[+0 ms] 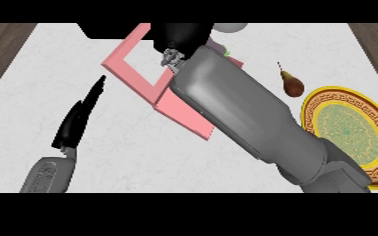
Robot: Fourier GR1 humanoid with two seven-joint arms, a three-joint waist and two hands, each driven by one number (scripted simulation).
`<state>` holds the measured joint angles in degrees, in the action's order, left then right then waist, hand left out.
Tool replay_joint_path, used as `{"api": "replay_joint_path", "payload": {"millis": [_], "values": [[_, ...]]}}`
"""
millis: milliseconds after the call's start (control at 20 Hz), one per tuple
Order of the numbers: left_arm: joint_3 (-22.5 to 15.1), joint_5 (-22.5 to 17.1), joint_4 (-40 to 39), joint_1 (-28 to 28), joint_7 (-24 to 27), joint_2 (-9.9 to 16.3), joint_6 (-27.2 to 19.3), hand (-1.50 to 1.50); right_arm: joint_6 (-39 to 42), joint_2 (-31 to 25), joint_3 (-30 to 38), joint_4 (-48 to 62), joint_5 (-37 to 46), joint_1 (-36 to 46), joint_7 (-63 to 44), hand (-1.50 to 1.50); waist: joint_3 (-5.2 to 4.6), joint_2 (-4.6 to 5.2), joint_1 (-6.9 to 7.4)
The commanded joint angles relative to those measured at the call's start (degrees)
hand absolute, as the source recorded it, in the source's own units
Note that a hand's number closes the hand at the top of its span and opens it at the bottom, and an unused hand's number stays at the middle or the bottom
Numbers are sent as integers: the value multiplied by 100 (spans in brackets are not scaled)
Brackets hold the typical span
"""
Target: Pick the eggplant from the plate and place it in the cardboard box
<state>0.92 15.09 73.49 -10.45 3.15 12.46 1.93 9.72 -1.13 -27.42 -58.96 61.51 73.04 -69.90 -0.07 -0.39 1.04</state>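
My right forearm [244, 110] reaches diagonally across the counter, and its hand [181, 37] hovers over the far side of the pink open-topped box [122, 62]. Beside the curled hand only a small purple and green sliver of the eggplant [219, 49] peeks out; the rest is hidden by the hand and wrist. The round plate [319, 105], gold-rimmed with a green centre, lies at the right edge with nothing on it. At the lower left my left hand [77, 117] rests on the counter with straight fingers, apart from the box.
A brown pear-shaped item [292, 84] with a thin stem lies between the box and the plate. A pale object [233, 27] and a dark one [111, 30] sit at the counter's back edge. Wooden floor shows past both far corners.
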Motion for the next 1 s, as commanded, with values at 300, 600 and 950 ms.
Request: {"api": "replay_joint_path", "payload": {"millis": [300, 600, 950], "values": [[-37, -11, 315, 365, -27, -75, -34, 0, 63, 103, 1233, 137, -370, -1156, -701, 150, 11, 9, -140], [9, -8, -126, 260, 342, -53, 54, 0, -1227, 108, 1126, 210, -770, -1814, 408, -150, 4, 64, -24], [37, 24, 71, 10, 0, 40, 81, 0, -3379, 111, 1390, -661, -483, -2055, 1334, -150, 17, 59, -46]]}}
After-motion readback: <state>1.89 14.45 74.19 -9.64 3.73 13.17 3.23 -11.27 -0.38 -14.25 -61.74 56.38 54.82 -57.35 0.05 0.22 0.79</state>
